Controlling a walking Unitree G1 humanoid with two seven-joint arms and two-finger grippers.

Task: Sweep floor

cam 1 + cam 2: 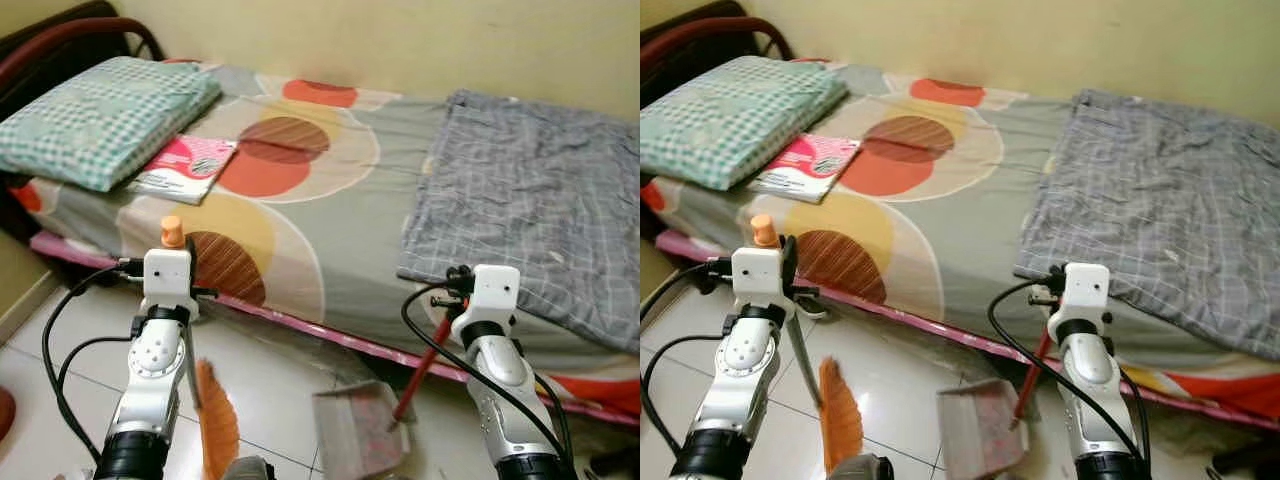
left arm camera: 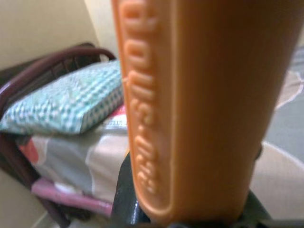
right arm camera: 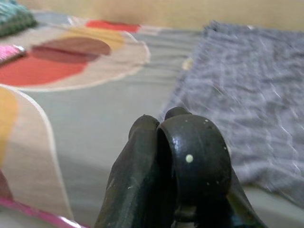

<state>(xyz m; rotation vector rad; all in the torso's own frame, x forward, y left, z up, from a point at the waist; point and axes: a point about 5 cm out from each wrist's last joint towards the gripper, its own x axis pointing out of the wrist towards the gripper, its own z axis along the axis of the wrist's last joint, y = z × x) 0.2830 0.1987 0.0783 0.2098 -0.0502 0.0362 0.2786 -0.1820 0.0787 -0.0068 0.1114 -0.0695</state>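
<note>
Broom (image 1: 215,420) in left hand (image 1: 168,262), dustpan (image 1: 352,430) beside.

Bed (image 1: 350,220) along the wall, sheet with big circle print. Checked green pillow (image 1: 100,115) at the left end, pink magazine (image 1: 185,168) just beside it, grey checked blanket (image 1: 530,220) spread over the right half. White tile floor (image 1: 270,380) below; dustpan (image 1: 352,428) and orange broom head (image 1: 217,425) on the tiles near the bed edge.
</note>
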